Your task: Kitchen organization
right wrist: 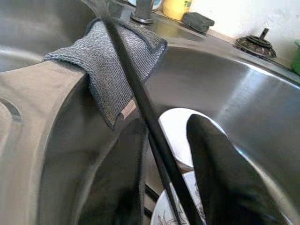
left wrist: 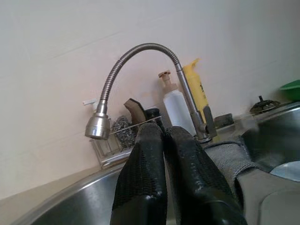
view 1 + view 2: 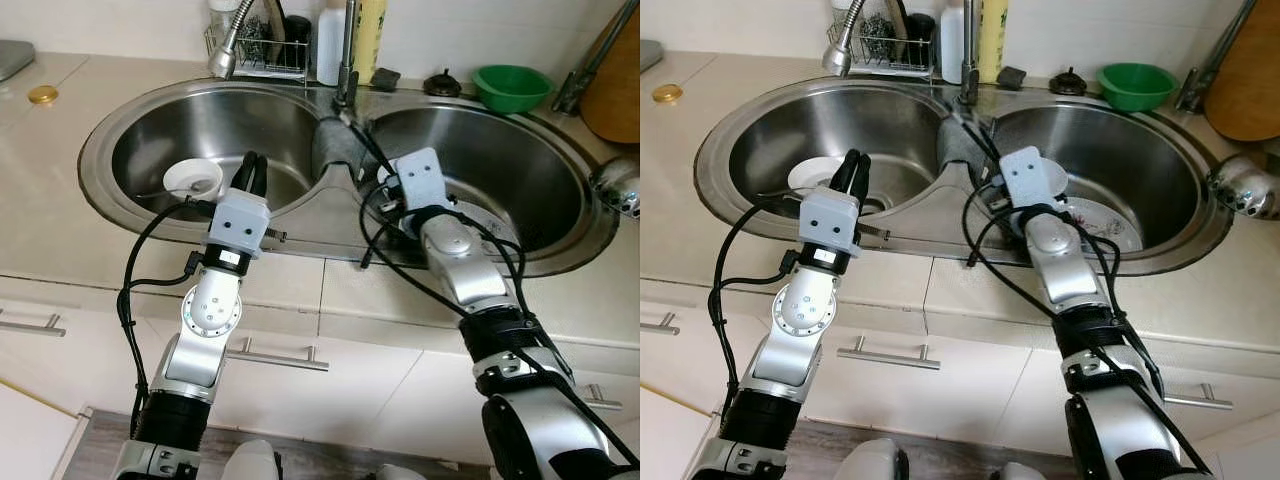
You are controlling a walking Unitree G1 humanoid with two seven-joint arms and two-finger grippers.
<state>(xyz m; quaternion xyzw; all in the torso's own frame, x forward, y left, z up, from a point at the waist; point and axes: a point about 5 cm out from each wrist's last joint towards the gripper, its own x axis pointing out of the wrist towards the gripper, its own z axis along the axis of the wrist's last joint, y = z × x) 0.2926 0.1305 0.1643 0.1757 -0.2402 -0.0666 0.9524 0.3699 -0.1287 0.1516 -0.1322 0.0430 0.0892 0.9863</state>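
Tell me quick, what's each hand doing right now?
Left hand: closed, holding nothing, above the left basin.
Right hand: open, empty, over a plate.

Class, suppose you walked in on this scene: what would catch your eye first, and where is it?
The stainless steel double sink holds the scene, with a grey cloth draped over its divider. The left gripper hovers shut beside a white bowl in the left basin; the right gripper reaches open into the right basin.

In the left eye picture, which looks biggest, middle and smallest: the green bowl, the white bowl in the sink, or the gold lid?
1. Green bowl
2. White bowl, only a bit smaller, so those two are close
3. Gold lid, clearly smallest
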